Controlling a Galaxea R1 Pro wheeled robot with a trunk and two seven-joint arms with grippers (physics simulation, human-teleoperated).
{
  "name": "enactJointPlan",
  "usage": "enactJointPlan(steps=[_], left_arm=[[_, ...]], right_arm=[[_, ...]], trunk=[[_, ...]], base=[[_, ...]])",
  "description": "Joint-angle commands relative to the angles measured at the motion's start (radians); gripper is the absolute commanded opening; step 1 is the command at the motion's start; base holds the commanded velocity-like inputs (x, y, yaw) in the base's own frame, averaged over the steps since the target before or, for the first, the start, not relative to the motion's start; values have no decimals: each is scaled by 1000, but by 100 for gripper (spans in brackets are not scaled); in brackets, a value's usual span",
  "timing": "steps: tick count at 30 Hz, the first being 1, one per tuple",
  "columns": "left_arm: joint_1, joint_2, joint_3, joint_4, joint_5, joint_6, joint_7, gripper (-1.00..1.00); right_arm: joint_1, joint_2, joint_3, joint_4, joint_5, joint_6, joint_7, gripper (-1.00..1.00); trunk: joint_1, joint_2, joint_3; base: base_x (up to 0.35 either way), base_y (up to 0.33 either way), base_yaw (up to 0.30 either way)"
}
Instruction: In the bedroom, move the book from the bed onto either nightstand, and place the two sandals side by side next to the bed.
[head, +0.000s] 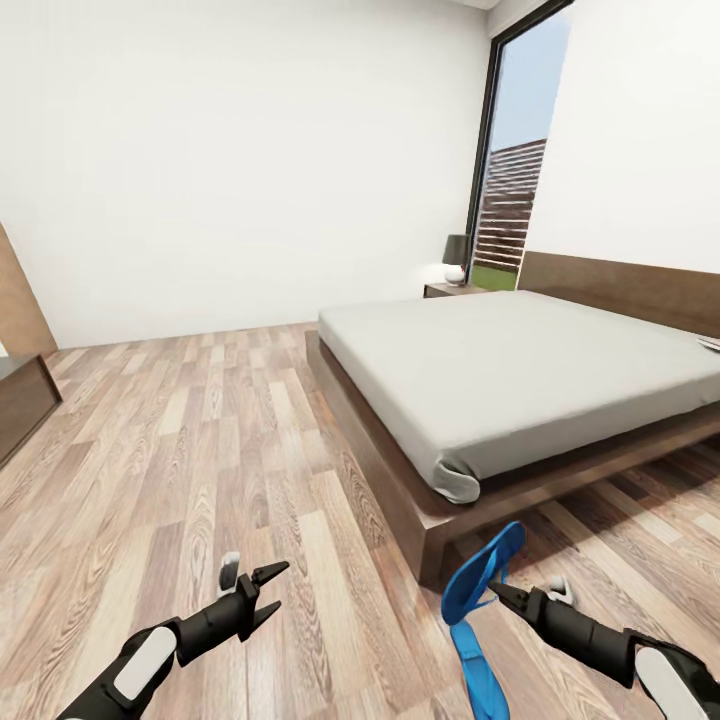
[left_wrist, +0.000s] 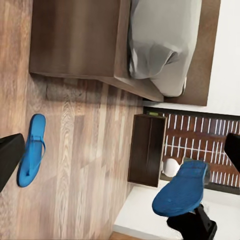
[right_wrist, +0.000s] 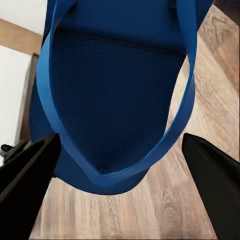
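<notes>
Near the bed's (head: 520, 370) foot corner, the right gripper (head: 497, 592) pinches a blue rubber sandal (head: 480, 590) by its strap; the left gripper (head: 268, 592) is spread, holding nothing — a second flat sandal (left_wrist: 31, 150) lies on plank floor (head: 200, 450). Beyond, a grey mattress (head: 530, 365) — a dark wooden nightstand (head: 452, 289).

White-walled room around me

Light-brown wood-plank floor (head: 200, 450), plain white walls (head: 250, 150), a tall black-framed window (head: 510, 170) showing daylight, small dark-shaded lamp (head: 456, 258).
</notes>
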Motion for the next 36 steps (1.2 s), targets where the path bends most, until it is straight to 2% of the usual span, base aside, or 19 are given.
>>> enactJointPlan(steps=[1,5,6,7,9,10,11,12,13,15,18,20,22,24,27,28,32,35,36], left_arm=[[0,1,-4,0,8,3,3,100],[0,2,-4,0,7,4,7,100],[0,5,-4,-3,7,4,8,100],[0,6,-4,-4,6,4,8,100],[0,8,-6,-7,4,4,9,100],[0,9,-8,-8,4,6,9,100],[0,9,-10,-9,3,9,10,100],[0,9,-11,-10,3,10,10,100],[0,8,-12,-10,2,11,10,100],[0,7,-13,-10,3,12,10,100],[0,8,-14,-11,2,12,9,100],[0,9,-14,-11,2,13,9,100],[0,11,-14,-11,2,14,8,100],[0,12,-14,-11,2,14,8,100],[-1,13,-14,-11,2,15,8,100],[-1,13,-14,-11,2,15,8,100],[0,13,-13,-11,3,15,7,100],[0,13,-12,-11,2,15,7,100],[0,13,-12,-11,3,15,7,100]], right_arm=[[-23,2,13,-8,-3,55,-60,-100],[-79,23,44,-19,-3,173,-234,-100],[-105,39,51,-21,-2,210,-304,-100],[-118,49,54,-21,-2,227,-340,-100],[-158,80,62,-22,1,267,-449,-100],[-186,104,73,-18,7,285,-529,-100],[-211,127,93,-12,17,296,-613,-100],[-222,138,105,-6,21,300,-655,-100],[-245,165,139,16,29,308,-767,-100],[-258,191,161,41,33,312,-847,-100],[-272,224,183,84,41,315,-912,-100],[-275,231,201,95,51,316,-925,-100],[-279,233,238,107,90,317,-939,-100],[-283,232,274,128,166,318,-942,-100],[-286,231,291,143,236,318,-936,-100],[-287,230,296,148,262,317,-923,-100],[-288,219,332,154,307,314,-833,-100],[-288,182,372,154,343,311,-751,-100],[-289,164,387,153,367,307,-701,-100]], trunk=[[0,0,-1],[0,0,-1],[0,0,-1],[0,0,-1],[0,0,-1],[0,0,-1],[0,0,-1],[0,0,-1],[0,0,-1],[0,0,-1],[0,0,-1],[0,0,-1],[0,0,-1],[0,0,-1],[0,0,-1],[0,0,-1],[0,0,-1],[0,0,-1],[0,0,-1]], base=[[0,0,0],[0,0,0],[0,0,0],[0,0,0],[0,0,0],[0,0,0],[0,0,0],[0,0,0],[0,0,0],[0,0,0],[0,0,0],[0,0,0],[0,0,0],[0,0,0],[0,0,0],[0,0,0],[0,0,0],[0,0,0],[0,0,0]])
